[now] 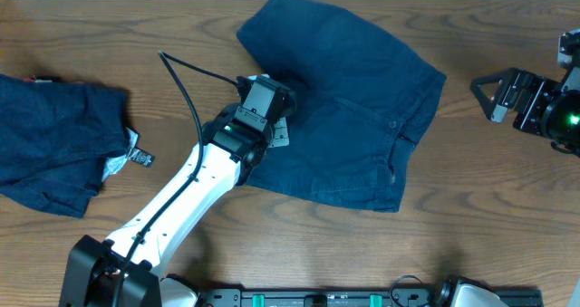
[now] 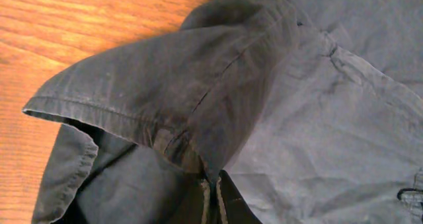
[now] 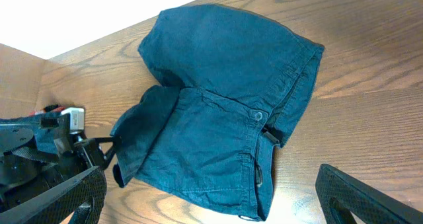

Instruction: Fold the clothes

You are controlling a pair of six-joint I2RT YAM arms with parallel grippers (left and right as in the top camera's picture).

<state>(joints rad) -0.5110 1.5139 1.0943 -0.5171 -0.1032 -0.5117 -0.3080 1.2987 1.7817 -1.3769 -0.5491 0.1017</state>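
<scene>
I count the task as partly done; the spread shorts (image 1: 358,117) lie mostly flat in the middle of the table (image 1: 507,216), waistband towards the right arm, with no finished fold that I can see; only the leg on their left side is curled up and over itself. My left gripper (image 1: 269,94) sits at that left leg; its jaws are closed, and I judge from the raised hem (image 2: 99,112) close to the wrist camera that they pinch the cloth there. My right gripper (image 1: 489,97) hovers well to the right of the shorts, jaws spread wide, holding nothing. A second garment (image 1: 54,148) lies in a neat pile far to the left of the shorts, folded, small tags (image 1: 136,155) at its near edge; so only the spread shorts are left to do.

The left fingers themselves are hidden under cloth and camera housing; the pile is cut off by the picture's edge, so I cannot tell whether it is one garment or several.
</scene>
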